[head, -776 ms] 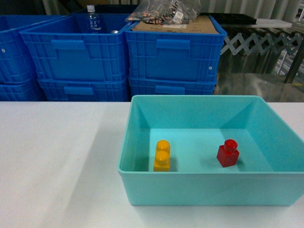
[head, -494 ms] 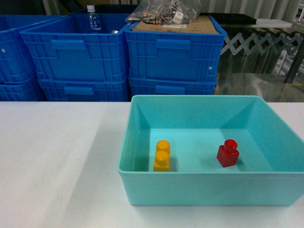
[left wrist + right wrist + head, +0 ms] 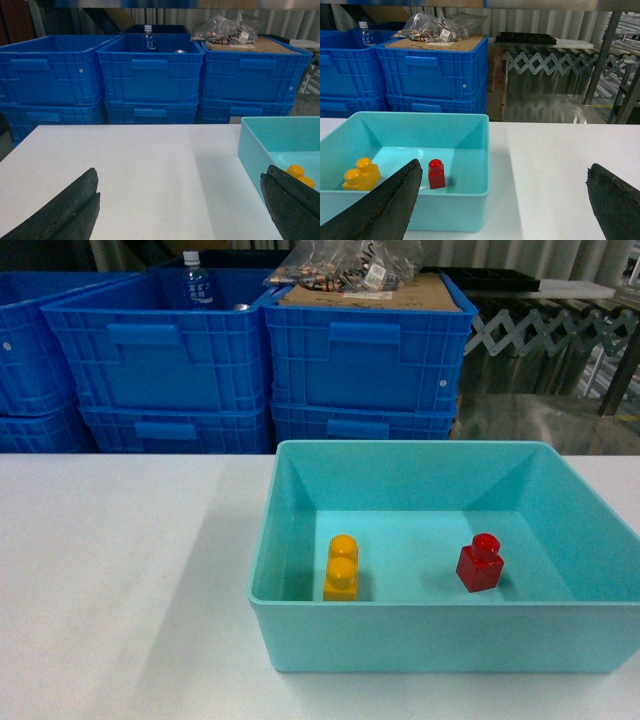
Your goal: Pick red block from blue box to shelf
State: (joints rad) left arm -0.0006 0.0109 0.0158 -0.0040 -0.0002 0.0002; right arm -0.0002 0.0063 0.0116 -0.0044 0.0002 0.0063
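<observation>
The small cube-shaped red plastic block (image 3: 480, 563) is glossy, its stud catching light, and at its 9 o'clock the yellow-orange two-stud plastic brick (image 3: 341, 568) shines likewise. Both sit in the light turquoise smooth-walled plastic box (image 3: 300, 540), faintly sheened. The white worktop (image 3: 120, 570) looks smooth and matt. At 12 o'clock, dark blue ribbed plastic crates (image 3: 365, 350) carry brown cardboard (image 3: 400, 290) and crinkled clear plastic bags (image 3: 345, 265). Both wrist views show matt black, slightly rough gripper fingers (image 3: 380, 205).

All views facing blue box (image 3: 420, 640)
</observation>
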